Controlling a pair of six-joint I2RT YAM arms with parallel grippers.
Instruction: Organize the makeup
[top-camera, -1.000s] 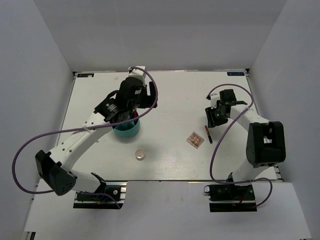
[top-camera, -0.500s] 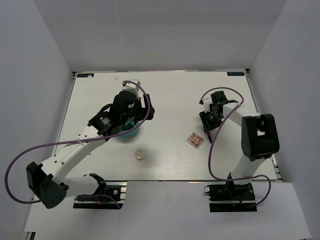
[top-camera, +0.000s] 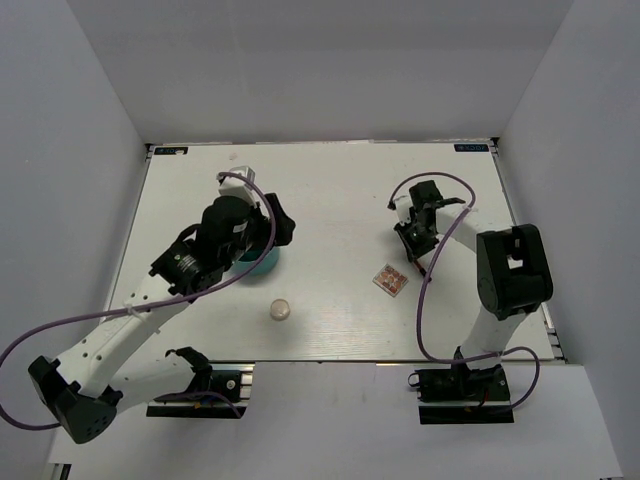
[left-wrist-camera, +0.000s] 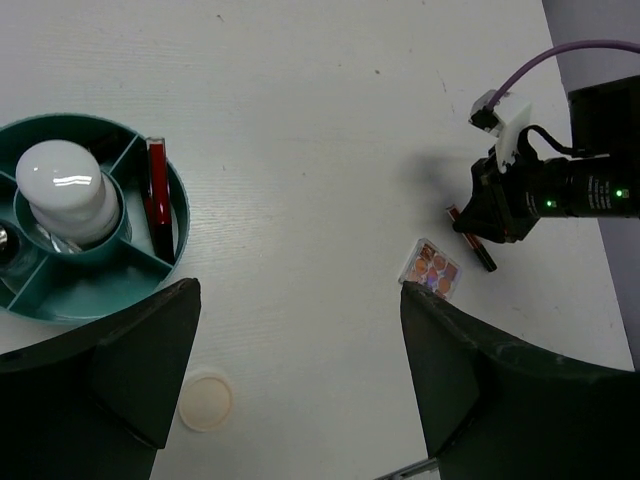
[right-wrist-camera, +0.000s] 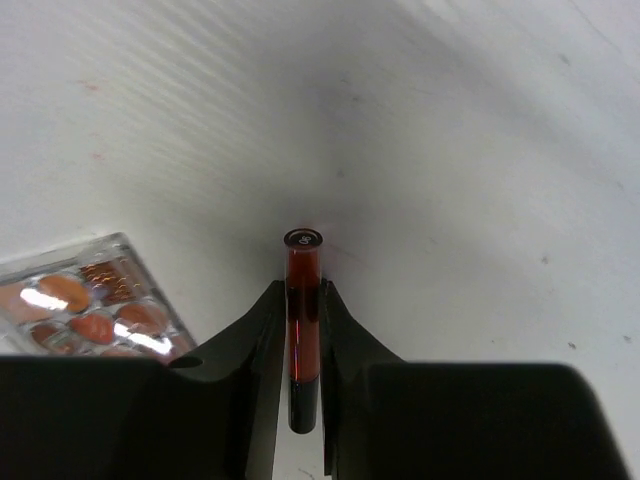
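Around the whole rig stand plain white walls (top-camera: 320, 70), closing off the back and both sides; under them lies the white table (top-camera: 340, 200), faintly grained and matte, with both arms bolted at its near edge.

On the left half sits the teal tub (left-wrist-camera: 70, 285), round and split into compartments; the white-and-blue bottle (left-wrist-camera: 62, 190) stands upright in its middle well, and one red stick (left-wrist-camera: 156, 195) lies in the compartment to the bottle's right. The left gripper (left-wrist-camera: 298, 290) hangs high over the table beside the tub, its fingers spread wide with nothing between them.

Right of centre the square palette (left-wrist-camera: 432, 270) lies flat, its orange and pink pans facing up; the round cream compact (left-wrist-camera: 206, 400) rests alone on bare table on the near side of the tub, well apart from the palette.

Just beside the palette, on its far right, the right gripper (right-wrist-camera: 302, 300) is down at the table; its jaws are drawn in to a narrow slot, pressing on either side of the red-black stick (right-wrist-camera: 303, 265), which lies on the surface with its round end poking out past the fingertips.
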